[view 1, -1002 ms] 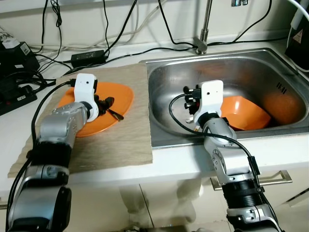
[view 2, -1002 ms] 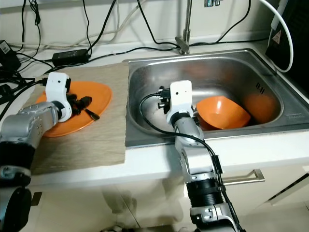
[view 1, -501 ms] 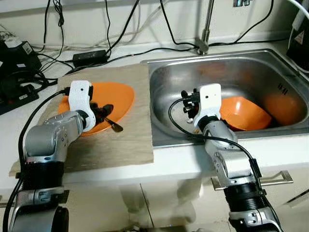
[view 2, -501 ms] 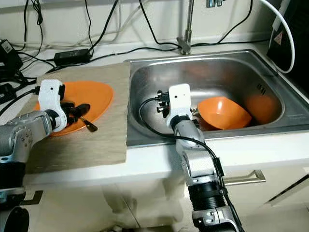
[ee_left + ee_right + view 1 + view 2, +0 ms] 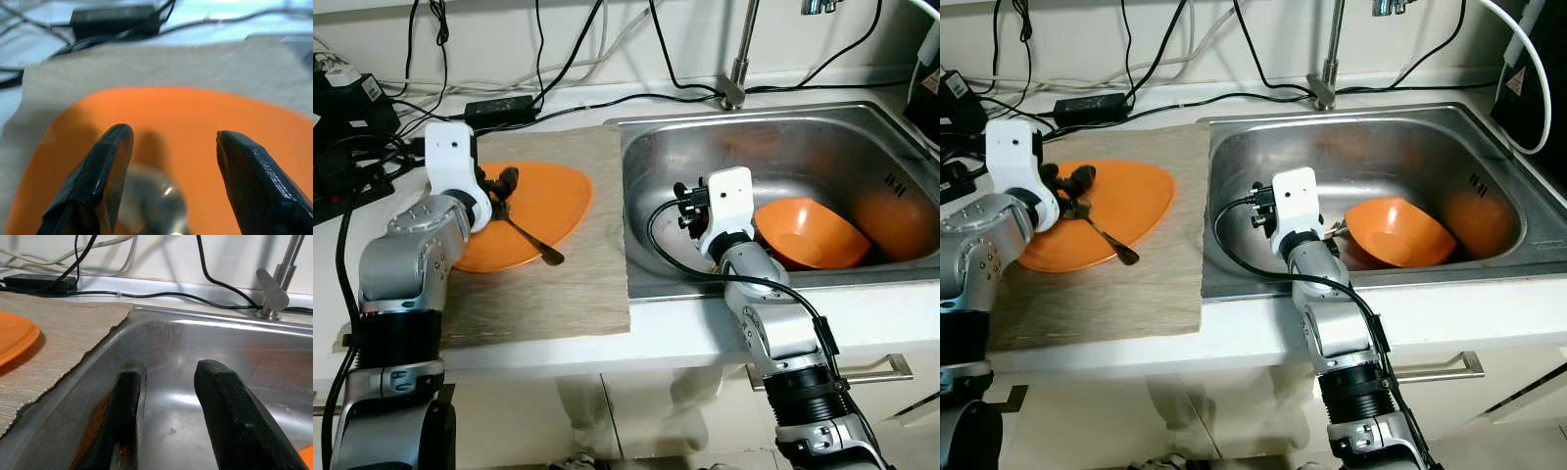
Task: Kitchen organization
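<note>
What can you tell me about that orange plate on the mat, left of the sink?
The orange plate is a shallow, glossy dish with a rounded, slightly triangular outline, plastic by the look of it. It lies flat on the beige woven mat beside the sink. A dark metal spoon rests on it, handle reaching past the near rim. The left gripper hovers open over its far part, above the spoon's bowl.

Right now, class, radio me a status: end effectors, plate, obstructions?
Left end effector open over spoon on orange plate. Right end effector open, empty, above sink. Cables behind mat.
</note>
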